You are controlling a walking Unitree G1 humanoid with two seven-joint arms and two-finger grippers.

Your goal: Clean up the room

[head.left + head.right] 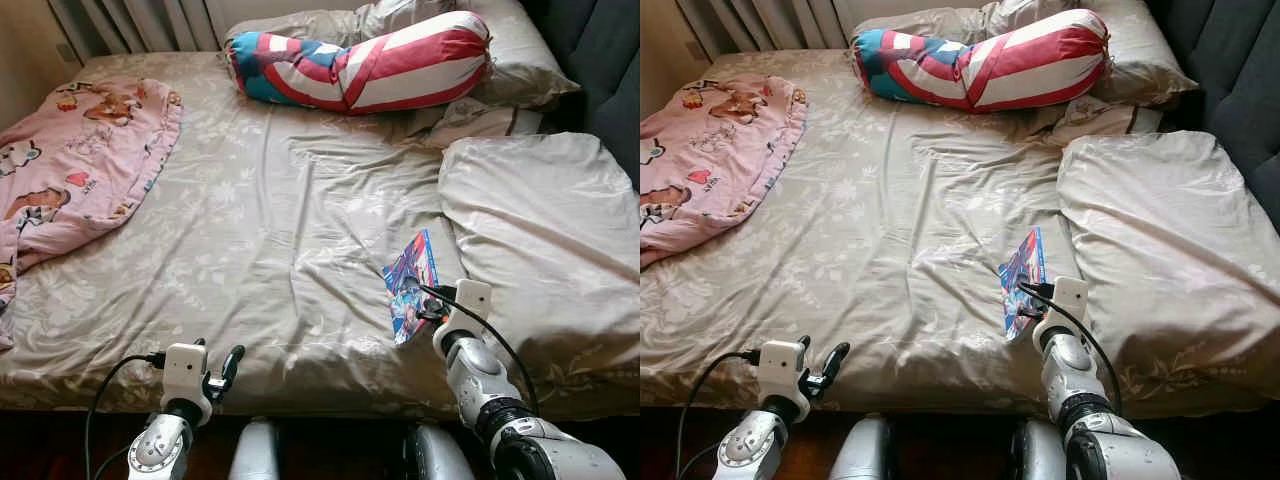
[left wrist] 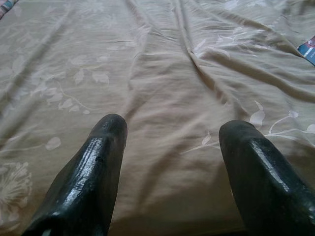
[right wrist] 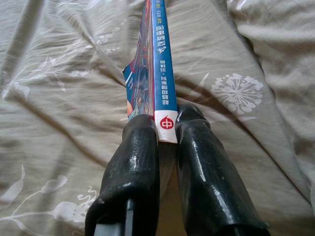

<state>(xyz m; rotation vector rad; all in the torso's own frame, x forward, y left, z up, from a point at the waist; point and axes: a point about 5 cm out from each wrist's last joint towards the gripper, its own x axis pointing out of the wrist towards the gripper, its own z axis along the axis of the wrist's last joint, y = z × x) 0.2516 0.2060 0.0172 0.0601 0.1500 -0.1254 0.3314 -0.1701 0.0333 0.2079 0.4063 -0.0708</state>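
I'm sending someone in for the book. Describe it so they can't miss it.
On the beige floral bed, look near the foot edge beside the big pillow. The thin blue comic-style book stands on edge, clamped in the right gripper, the only glossy, colourful item there.

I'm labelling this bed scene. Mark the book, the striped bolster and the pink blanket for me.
book [image 3: 165, 83], right wrist view, on its spine.
striped bolster [image 1: 400, 62], left eye view, on its red-and-white middle.
pink blanket [image 1: 85, 150], left eye view, on its middle.

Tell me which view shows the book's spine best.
The right wrist view: the book stands edge-on between the right gripper's fingers, its spine lettering facing the camera. The eye views show its blue cover; the left wrist view, a corner.
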